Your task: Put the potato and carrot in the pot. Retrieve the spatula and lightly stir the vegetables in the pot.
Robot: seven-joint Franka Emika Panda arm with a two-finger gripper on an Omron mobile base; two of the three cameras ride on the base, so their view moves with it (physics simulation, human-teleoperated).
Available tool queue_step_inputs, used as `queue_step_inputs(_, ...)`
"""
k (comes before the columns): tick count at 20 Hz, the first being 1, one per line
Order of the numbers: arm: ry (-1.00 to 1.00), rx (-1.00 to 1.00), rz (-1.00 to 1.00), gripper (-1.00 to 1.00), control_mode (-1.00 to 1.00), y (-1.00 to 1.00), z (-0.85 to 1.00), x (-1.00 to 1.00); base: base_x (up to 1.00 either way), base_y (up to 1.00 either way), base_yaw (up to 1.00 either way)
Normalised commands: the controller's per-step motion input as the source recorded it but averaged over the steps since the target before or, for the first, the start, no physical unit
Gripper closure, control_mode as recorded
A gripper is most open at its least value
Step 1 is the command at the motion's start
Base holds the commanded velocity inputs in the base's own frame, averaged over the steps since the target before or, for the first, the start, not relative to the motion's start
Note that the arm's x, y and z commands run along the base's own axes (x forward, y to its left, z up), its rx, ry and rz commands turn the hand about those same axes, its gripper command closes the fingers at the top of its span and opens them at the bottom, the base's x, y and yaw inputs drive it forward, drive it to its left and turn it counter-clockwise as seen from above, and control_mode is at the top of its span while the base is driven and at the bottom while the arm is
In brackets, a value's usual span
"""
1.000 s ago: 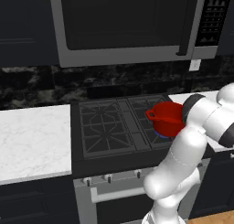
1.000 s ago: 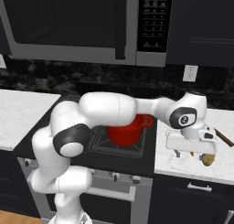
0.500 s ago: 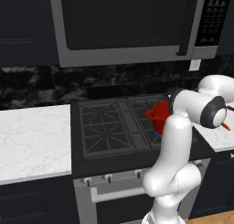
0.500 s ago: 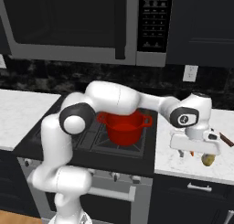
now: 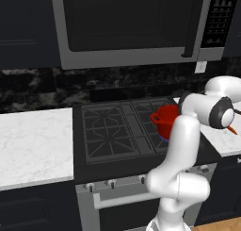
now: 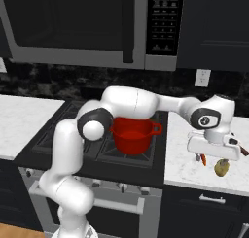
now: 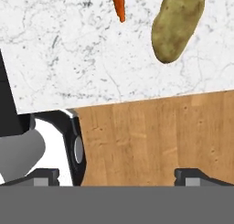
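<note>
The red pot stands on the stove's right front burner; in the left base view the pot is half hidden by my arm. On the right counter lie the potato, the carrot and, behind my hand, the dark-handled spatula. My gripper hangs open well above the counter's front edge, short of both carrot and potato. The hand view looks down on the potato and the carrot at the top, with my gripper open and holding nothing.
A black gas stove sits between two white marble counters. A microwave hangs above. The counter's front edge runs under the hand, with wood floor beyond it.
My arm has swung out to the right, uncovering the pot. The hand has drifted slightly further right over the counter by the potato. The jaws have stayed open.
</note>
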Motion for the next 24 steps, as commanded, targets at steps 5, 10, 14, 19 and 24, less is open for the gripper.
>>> queue_step_inputs(5, -0.11, 0.0, 0.0, -1.0, -1.0, 0.0, -0.39, 0.02, 0.0, 0.0, 0.0)
queue_step_inputs(10, -0.16, 0.0, 0.0, -1.0, -1.0, 0.0, -0.45, 0.0, 0.0, 0.0, 0.0)
queue_step_inputs(14, -0.09, 0.0, 0.0, -1.0, -1.0, -0.03, -0.26, 0.09, 0.0, 0.0, 0.0)
queue_step_inputs(19, 0.0, 0.02, 0.0, -1.0, -1.0, -0.23, -0.06, 0.34, 0.0, 0.0, 0.0)
queue_step_inputs(24, 0.0, 0.03, 0.0, -1.0, -1.0, -0.28, -0.12, 0.51, 0.0, 0.0, 0.0)
